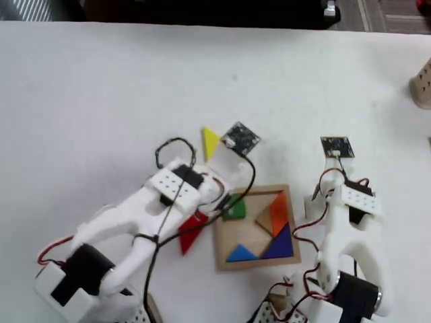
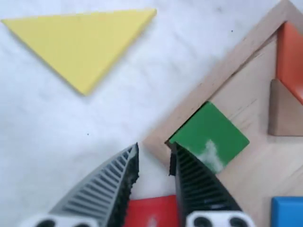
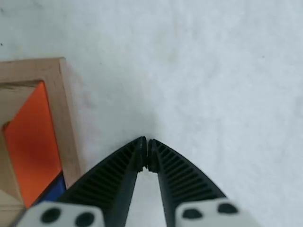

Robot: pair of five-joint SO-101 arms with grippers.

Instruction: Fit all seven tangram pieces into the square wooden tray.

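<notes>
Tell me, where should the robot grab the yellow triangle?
Probably from straight above. The yellow triangle lies flat on the table, apart from the tray, with bare space all round it. The left tool is nearest. It should pinch across two edges near a sharp corner, where the piece is narrow enough for the tool's small opening. The flat top face gives nothing to hold.

White table (image 1: 101, 87), matte, faintly mottled, spreads across high view. Tan object (image 1: 423, 84) with rows of dark holes stands at table's right edge, cut off by frame; possibly wooden peg block. Dark strip (image 1: 202, 12) runs beyond table's far edge.
</notes>
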